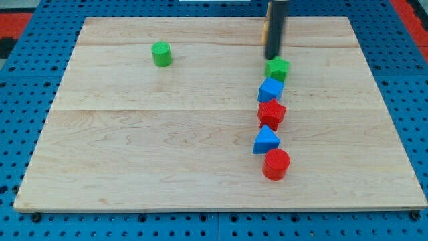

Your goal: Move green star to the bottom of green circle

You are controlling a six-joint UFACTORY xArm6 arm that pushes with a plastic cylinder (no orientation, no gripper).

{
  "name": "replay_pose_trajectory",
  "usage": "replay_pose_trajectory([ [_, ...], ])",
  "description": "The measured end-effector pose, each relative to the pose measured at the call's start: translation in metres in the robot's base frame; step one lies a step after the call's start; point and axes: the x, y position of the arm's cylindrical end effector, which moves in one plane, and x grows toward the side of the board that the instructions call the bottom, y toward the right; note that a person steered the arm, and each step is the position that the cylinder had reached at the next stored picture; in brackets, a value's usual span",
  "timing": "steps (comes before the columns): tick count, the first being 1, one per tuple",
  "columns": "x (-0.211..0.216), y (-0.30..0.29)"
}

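Note:
The green star point(277, 68) lies right of the board's middle, near the view's top. My tip point(273, 58) stands just above it, touching or almost touching its upper edge. The green circle point(161, 53) is a short cylinder far off to the view's left, near the top of the wooden board point(134, 147). The star heads a column of blocks running down the view.
Below the green star, in a close column: a blue block point(271, 89), a red star point(271, 113), a blue triangle point(265, 140), a red cylinder point(275, 164). An orange block point(265, 30) shows partly behind the rod. Blue pegboard surrounds the board.

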Motion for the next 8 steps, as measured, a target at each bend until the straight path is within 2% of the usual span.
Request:
replay_pose_trajectory([
  [1, 0.007, 0.049],
  [2, 0.033, 0.042],
  [3, 0.034, -0.016],
  [4, 0.018, -0.101],
  [5, 0.016, -0.127],
  [7, 0.049, 0.057],
  [8, 0.071, 0.016],
])
